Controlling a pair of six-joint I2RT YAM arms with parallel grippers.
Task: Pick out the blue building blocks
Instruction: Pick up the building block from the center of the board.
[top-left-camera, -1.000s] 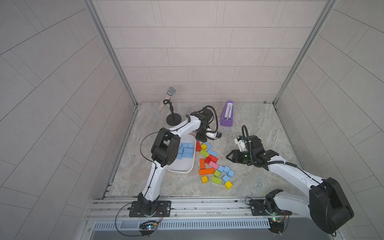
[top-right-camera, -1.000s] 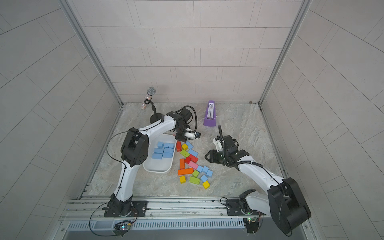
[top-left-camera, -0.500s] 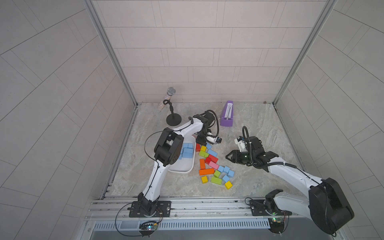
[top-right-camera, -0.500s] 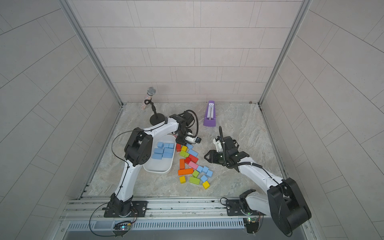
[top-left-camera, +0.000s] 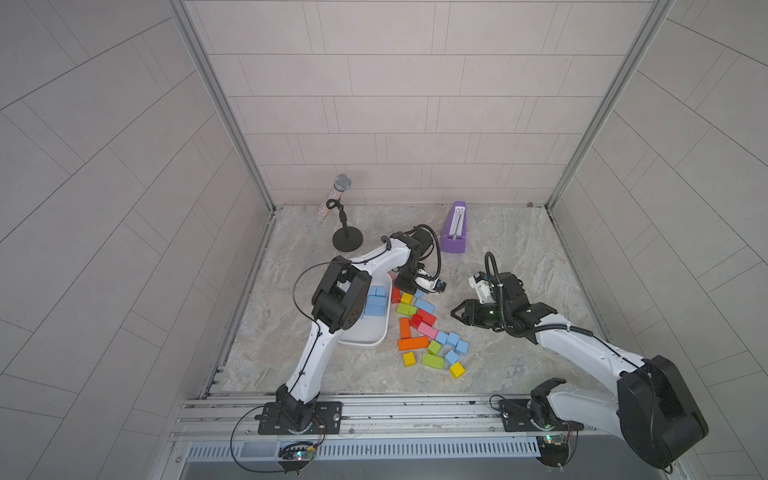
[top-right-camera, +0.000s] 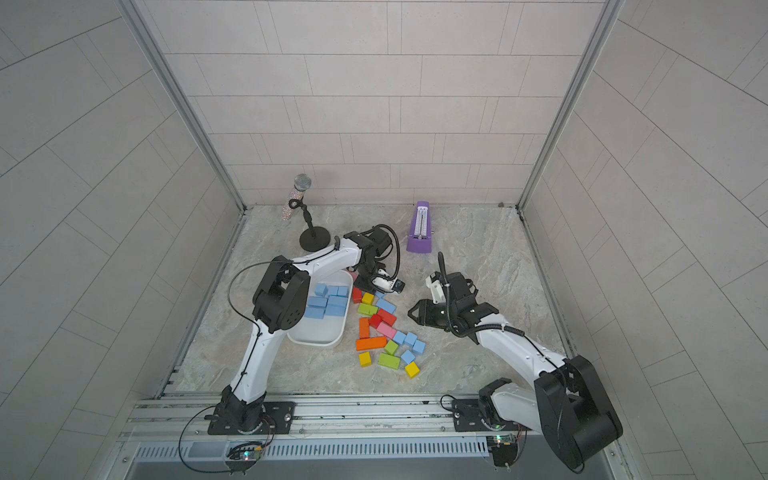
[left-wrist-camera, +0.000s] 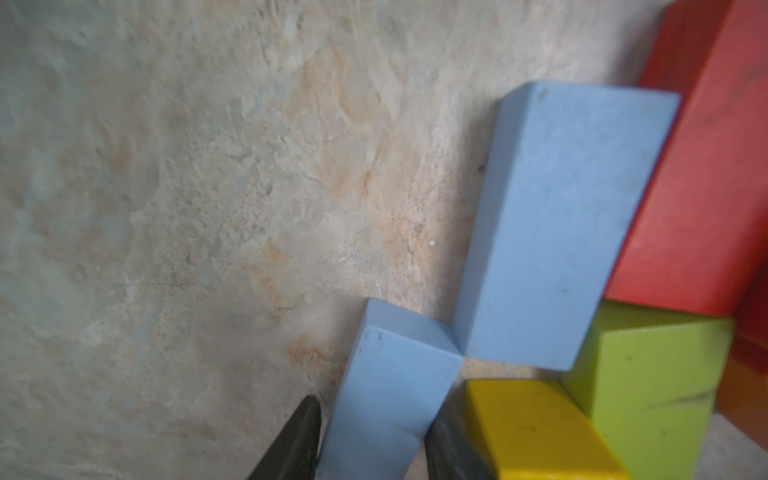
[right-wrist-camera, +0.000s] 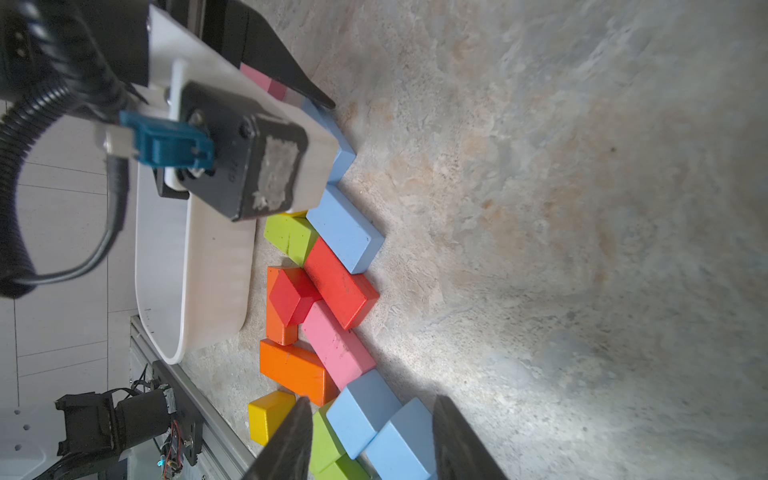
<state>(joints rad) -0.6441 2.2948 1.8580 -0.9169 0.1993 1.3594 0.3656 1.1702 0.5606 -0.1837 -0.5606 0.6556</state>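
Several blue building blocks (top-left-camera: 376, 301) lie in the white tray (top-left-camera: 361, 337). More blue ones (top-left-camera: 451, 340) sit loose in the mixed pile on the floor, seen in both top views (top-right-camera: 411, 340). My left gripper (left-wrist-camera: 374, 444) is down at the pile's far end, shut on a small blue block (left-wrist-camera: 386, 395) that rests on the floor beside a yellow block (left-wrist-camera: 532, 428). A long blue brick (left-wrist-camera: 561, 228) lies just past it. My right gripper (right-wrist-camera: 376, 444) hovers open and empty to the right of the pile (top-left-camera: 455, 313), with two blue blocks (right-wrist-camera: 374, 419) showing far below between its fingers.
Red, orange, yellow, green and pink blocks (top-left-camera: 413, 343) are mixed in with the blue ones. A purple metronome (top-left-camera: 455, 228) and a microphone on a black stand (top-left-camera: 343, 216) stand near the back wall. Tiled walls close in three sides.
My left gripper has come down onto the far end of the pile and closed round the small blue block. The right arm has hardly moved.
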